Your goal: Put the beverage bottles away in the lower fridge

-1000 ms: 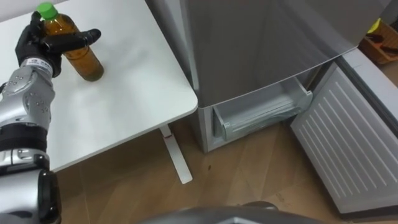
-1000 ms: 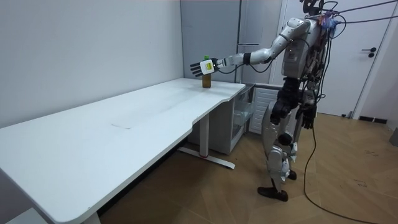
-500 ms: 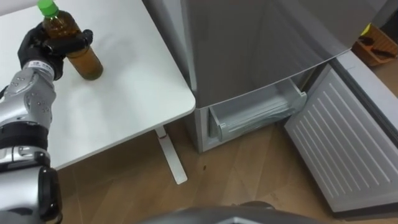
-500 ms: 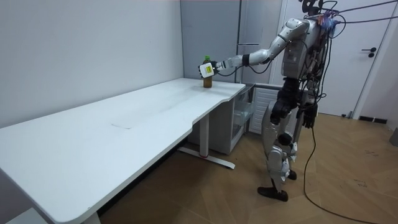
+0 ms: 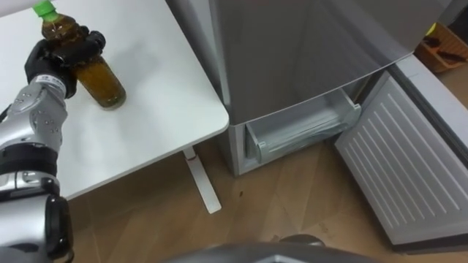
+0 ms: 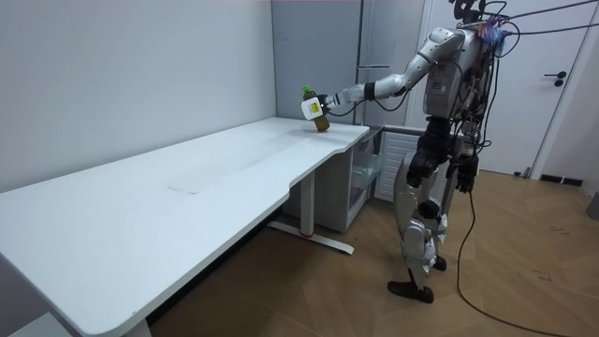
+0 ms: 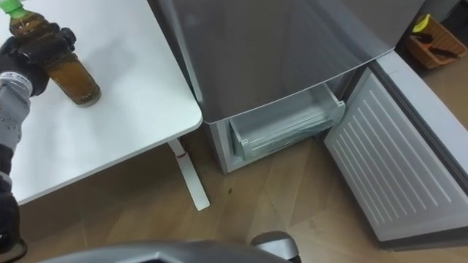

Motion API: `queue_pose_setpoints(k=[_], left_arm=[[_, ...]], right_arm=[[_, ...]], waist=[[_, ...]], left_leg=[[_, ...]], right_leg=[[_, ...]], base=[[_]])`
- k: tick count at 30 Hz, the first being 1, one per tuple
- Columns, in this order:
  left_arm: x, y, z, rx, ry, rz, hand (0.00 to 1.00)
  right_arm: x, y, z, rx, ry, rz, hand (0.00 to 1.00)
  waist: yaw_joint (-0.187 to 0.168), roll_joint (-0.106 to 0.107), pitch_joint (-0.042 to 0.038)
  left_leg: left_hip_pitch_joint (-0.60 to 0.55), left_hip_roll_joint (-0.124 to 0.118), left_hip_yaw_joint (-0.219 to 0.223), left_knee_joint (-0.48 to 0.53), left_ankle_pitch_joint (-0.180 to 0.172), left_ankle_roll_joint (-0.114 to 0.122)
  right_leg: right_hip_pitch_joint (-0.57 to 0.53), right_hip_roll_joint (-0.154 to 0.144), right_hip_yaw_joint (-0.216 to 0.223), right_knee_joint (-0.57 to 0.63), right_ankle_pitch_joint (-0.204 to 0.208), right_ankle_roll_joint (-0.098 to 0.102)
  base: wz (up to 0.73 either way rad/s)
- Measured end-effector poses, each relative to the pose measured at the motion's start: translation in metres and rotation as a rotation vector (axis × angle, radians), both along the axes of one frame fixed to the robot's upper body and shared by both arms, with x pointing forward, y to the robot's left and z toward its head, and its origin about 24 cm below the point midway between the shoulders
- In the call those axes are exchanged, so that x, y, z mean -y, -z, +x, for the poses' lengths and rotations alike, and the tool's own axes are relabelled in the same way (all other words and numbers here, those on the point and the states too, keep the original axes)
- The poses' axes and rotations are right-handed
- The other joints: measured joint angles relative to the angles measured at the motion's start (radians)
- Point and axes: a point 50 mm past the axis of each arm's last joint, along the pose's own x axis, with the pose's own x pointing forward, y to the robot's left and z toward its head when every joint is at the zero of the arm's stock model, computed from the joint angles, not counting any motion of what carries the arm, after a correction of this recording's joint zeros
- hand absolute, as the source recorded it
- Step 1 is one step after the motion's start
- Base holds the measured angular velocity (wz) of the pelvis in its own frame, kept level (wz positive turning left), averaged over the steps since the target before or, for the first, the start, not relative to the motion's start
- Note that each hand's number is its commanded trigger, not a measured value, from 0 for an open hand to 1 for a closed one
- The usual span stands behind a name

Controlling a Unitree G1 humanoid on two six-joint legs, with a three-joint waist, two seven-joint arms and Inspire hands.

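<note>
Left eye view, 10 o'clock: left hand [image 5: 58, 57] curled round the tea bottle [image 5: 101, 79], which is tilted over the worktop [image 5: 153, 109]. Risk: the bottle may swing or slip before reaching the fridge drawer [image 5: 307, 128] at 3 o'clock.

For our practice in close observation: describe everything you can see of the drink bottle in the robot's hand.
The bottle looks like clear plastic, filled with amber-brown drink, with a bright green cap on. It is tilted, not upright, with the cap pointing away from the robot. The left hand has its fingers curled round the middle of the body. The base is at or just above the white table; contact cannot be told.
</note>
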Motion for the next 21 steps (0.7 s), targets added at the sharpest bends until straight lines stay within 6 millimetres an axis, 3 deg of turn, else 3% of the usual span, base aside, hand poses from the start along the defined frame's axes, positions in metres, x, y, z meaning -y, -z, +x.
queue_pose_setpoints(k=[12, 21], left_arm=[[0.004, 0.001, 0.001, -0.014, 0.020, 0.027, 1.00], [0.012, -0.024, 0.008, 0.090, 0.077, 0.102, 1.00]], right_arm=[[0.004, 0.000, 0.018, 0.061, -0.022, -0.052, 0.00], [0.004, 0.001, 0.026, 0.092, -0.055, -0.050, 0.00]], waist=[[0.002, 0.014, -0.0008], [0.030, 0.012, -0.0029]], left_leg=[[-0.009, -0.001, -0.022, 0.007, 0.000, 0.000], [-0.014, -0.002, -0.059, 0.019, 0.001, 0.000]], right_leg=[[0.000, -0.002, -0.024, 0.000, 0.000, 0.000], [0.021, -0.003, -0.052, -0.002, 0.000, 0.000]], base=[[0.04], [0.12]])
